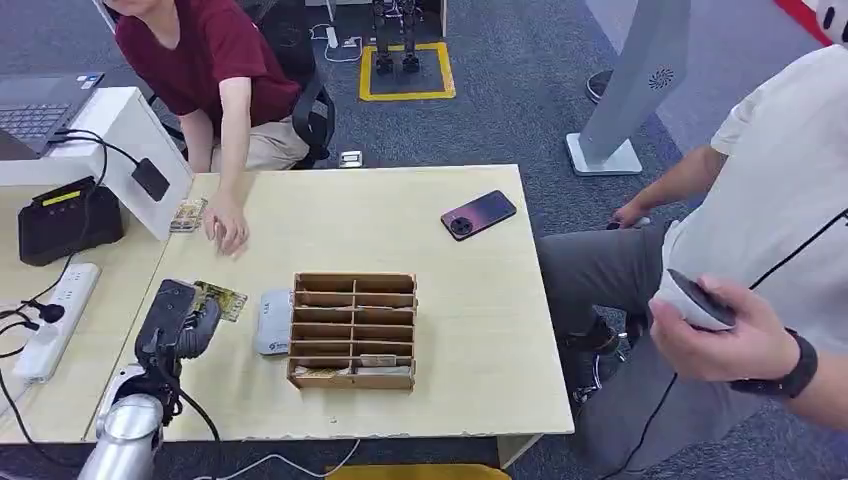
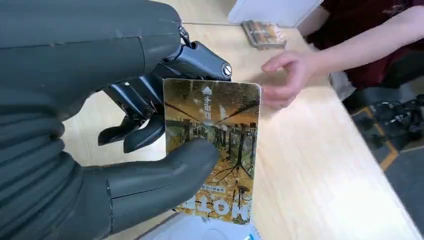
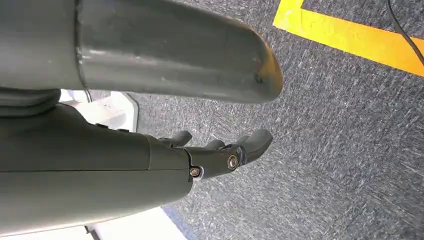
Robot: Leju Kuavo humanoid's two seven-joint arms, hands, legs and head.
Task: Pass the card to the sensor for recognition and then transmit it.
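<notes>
i see card (image 2: 212, 155) pinched by my left hand (image 1: 178, 322), thumb on its face, above table (image 1: 470, 330) near left edge. grey sensor (image 1: 272, 322) just beside, wooden organizer (image 1: 352, 330) next. person's hand (image 1: 228, 228) near. right hand (image 3: 150, 165) hangs over carpet, fingers loosely apart.

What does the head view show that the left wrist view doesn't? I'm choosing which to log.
Only the head view: the wooden organizer and the phone. Only the left wrist view: the card's printed face, with the thumb pressed on it. Both: the left hand holding the card, the grey sensor, the table, a person's hand and a small card stack.
</notes>
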